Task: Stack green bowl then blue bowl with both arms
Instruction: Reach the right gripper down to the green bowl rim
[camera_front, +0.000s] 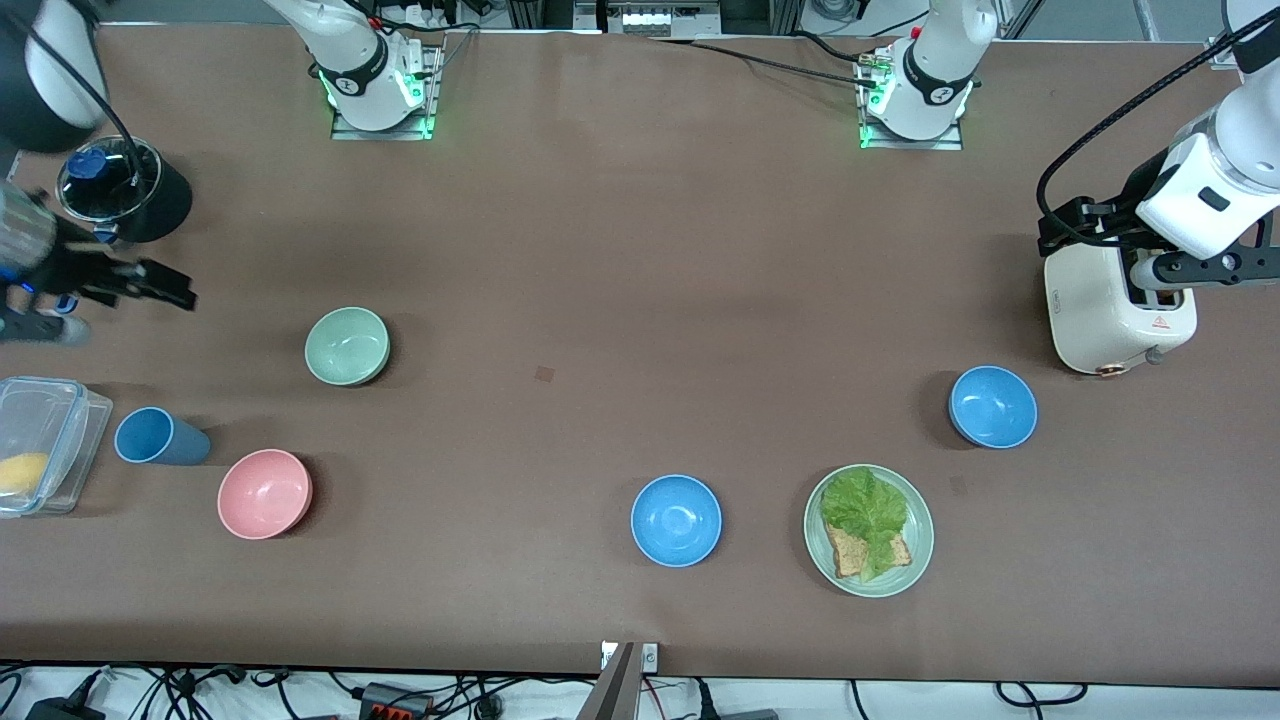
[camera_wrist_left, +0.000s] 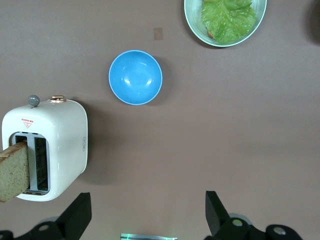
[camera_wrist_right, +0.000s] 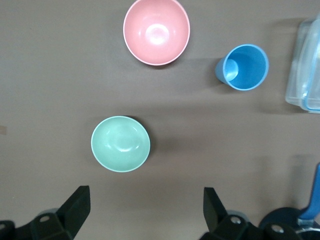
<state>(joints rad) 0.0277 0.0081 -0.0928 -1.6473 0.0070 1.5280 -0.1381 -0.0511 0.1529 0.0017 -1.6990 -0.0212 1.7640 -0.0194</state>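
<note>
The pale green bowl (camera_front: 347, 346) (camera_wrist_right: 120, 144) stands empty toward the right arm's end of the table. One blue bowl (camera_front: 993, 406) (camera_wrist_left: 135, 77) sits beside the toaster. A second blue bowl (camera_front: 676, 520) sits nearer the front camera, mid-table. My right gripper (camera_front: 140, 280) (camera_wrist_right: 145, 210) hangs open and empty above the table at its end, with the green bowl a short way off. High beside the toaster, my left gripper (camera_front: 1200, 268) (camera_wrist_left: 145, 212) is open with nothing between its fingers.
A pink bowl (camera_front: 265, 493), a light blue cup (camera_front: 160, 438) and a clear plastic box (camera_front: 40, 445) lie near the green bowl. A white toaster (camera_front: 1118, 310) holds a bread slice (camera_wrist_left: 12, 170). A plate (camera_front: 915, 500) carries lettuce and bread. A dark pot (camera_front: 150, 205) sits at the right arm's end.
</note>
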